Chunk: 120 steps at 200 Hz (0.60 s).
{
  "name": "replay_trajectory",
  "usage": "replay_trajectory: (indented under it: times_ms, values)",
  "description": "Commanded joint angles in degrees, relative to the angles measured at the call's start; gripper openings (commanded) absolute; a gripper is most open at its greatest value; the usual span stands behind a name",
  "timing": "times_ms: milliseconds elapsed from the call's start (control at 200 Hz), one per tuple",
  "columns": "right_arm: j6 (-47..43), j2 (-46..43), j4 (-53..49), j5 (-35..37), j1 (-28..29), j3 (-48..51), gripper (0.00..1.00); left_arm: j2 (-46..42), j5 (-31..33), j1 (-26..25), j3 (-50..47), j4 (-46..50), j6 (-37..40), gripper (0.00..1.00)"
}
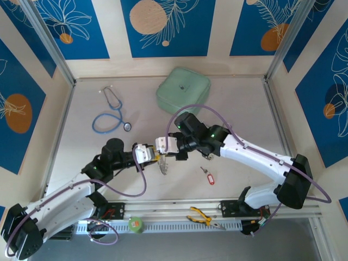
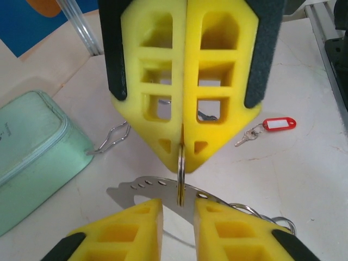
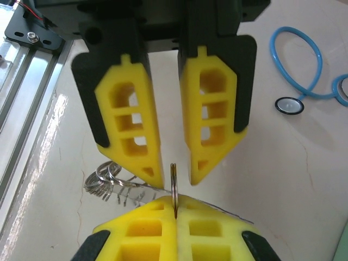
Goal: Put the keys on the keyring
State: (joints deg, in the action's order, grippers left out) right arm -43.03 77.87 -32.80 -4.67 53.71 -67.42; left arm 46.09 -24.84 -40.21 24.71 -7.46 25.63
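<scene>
Pale tabletop [image 1: 76, 138] boxed in by blue leaf-patterned walls. At mid-table, starting from the left: left gripper [image 2: 178, 205], yellow fingers [image 3: 136, 125] parted, straddling the keyring [image 2: 181, 160] without visibly touching it. Thin silvery ring seen edge-on, with a flat holed metal piece [image 2: 142, 187] and smaller loops dangling under it toward the table. Just to the right, nose to nose with the first claw, right gripper [image 3: 175, 209], pads [image 2: 191, 109] pressed together and clamped on the ring's rim.

Judged step: passing the ring from the right gripper to the left. Best done by holding the right clamp firm, closing the left fingers gently on the free edge close to the right tips, then opening the right claw to let go. Worth avoiding: squeezing both claws onto the same spot, or snagging the dangling pieces.

Around, left to right: beyond and left of the left claw, blue-tubed stethoscope [image 1: 111, 111]. Beyond both claws, mint-green zipped case [image 1: 183, 89], with a silver wire clip [image 2: 113, 137] beside it. Right of the right claw and nearer the bases, well apart, small key with red tag [image 1: 210, 178], lying flat, not yet on the ring. By the front rail, yellow-handled pliers [image 1: 203, 218]. Open table between claws and tagged key, so no obstacle to fetching it.
</scene>
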Motion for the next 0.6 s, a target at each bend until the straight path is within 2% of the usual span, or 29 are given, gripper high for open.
replay_trajectory:
  times_ms: [0, 190, 360, 455, 540, 595]
  values:
    - [0.45, 0.85, -1.13, -0.18, 0.8, -1.96, 0.0, 0.15, -1.61, -0.32, 1.46, -2.96, 0.64, 0.2]
    - [0.57, 1.82, -1.39, 0.8, 1.32, -2.85, 0.0, 0.07, -3.26, -0.32, 0.95, -4.38, 0.16, 0.16]
    - [3.55, 0.31, 2.43, -0.69, 0.68, -1.46, 0.0, -0.08, -3.55, -0.4, 0.23, -6.12, -0.33, 0.0]
    - [9.64, -5.42, 11.1, -7.66, -4.13, 5.16, 0.26, -1.04, -3.72, -0.33, -1.47, -9.28, -1.86, 0.0]
    - [13.41, -12.63, 23.33, -20.44, -10.11, 15.23, 0.31, -1.26, -4.45, -0.38, -4.82, -17.62, -5.98, 0.0]
    - [16.08, -15.94, 31.96, -24.04, -12.35, 21.61, 0.33, -0.49, -5.32, -0.35, -6.8, -23.54, -8.97, 0.0]
